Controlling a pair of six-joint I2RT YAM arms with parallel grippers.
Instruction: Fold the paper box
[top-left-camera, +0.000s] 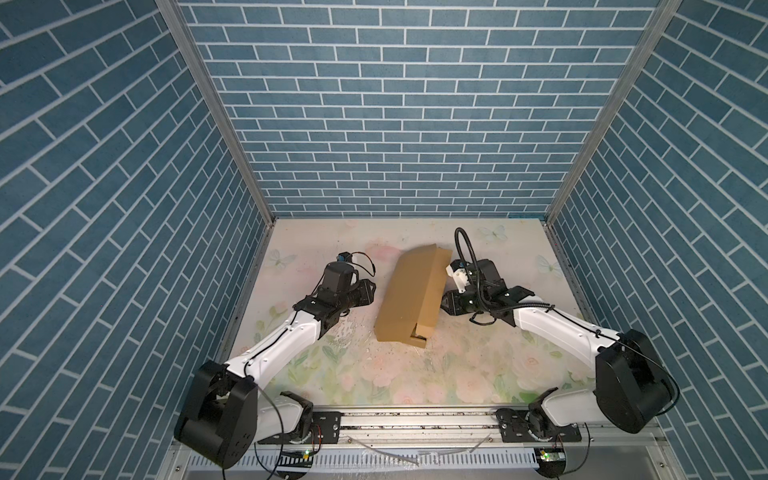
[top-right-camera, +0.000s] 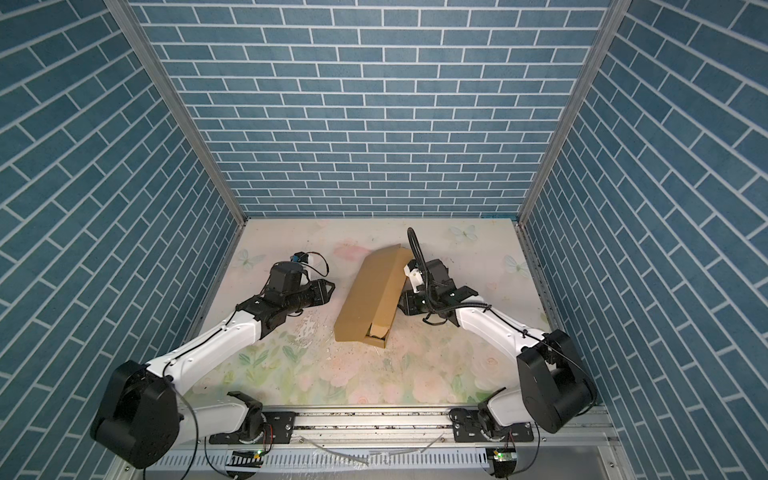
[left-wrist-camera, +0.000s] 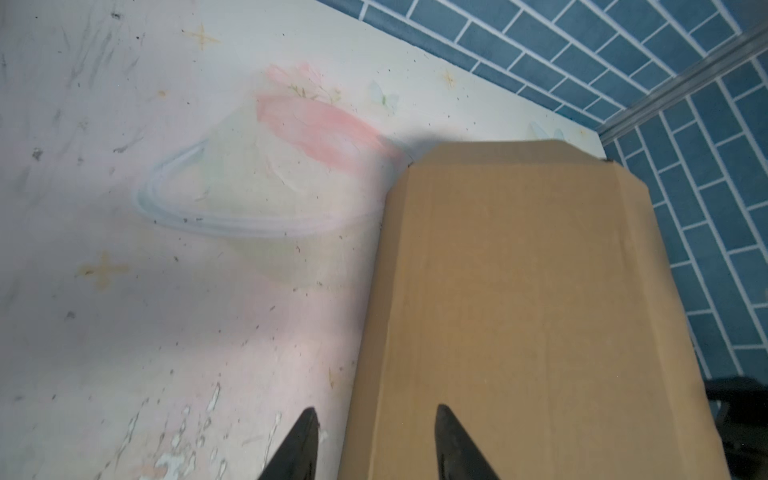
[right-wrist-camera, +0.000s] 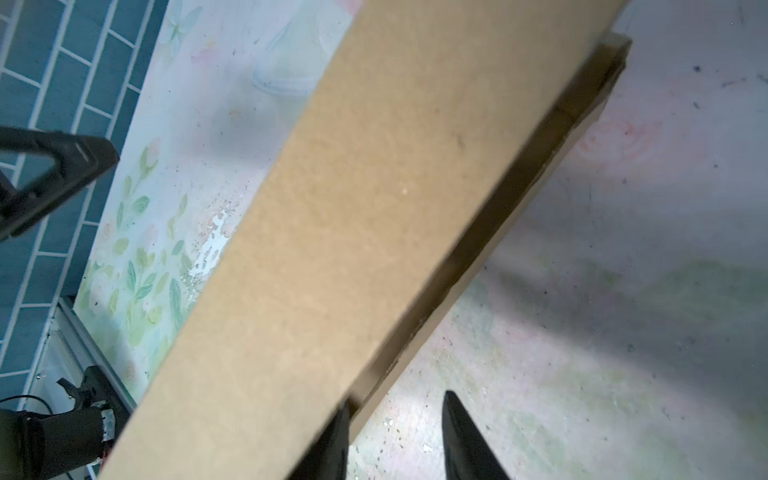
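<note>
Both top views lose the right jaws' tips behind the paper box (top-left-camera: 411, 297).

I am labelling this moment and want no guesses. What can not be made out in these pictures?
- Box interior: both top views, covered by its top panel; only a dark gap at the near corner shows.
- Right gripper: right wrist view, one fingertip hidden behind the box edge; contact unclear.
- Left gripper: left wrist view, fingers cut off by the picture edge.
</note>
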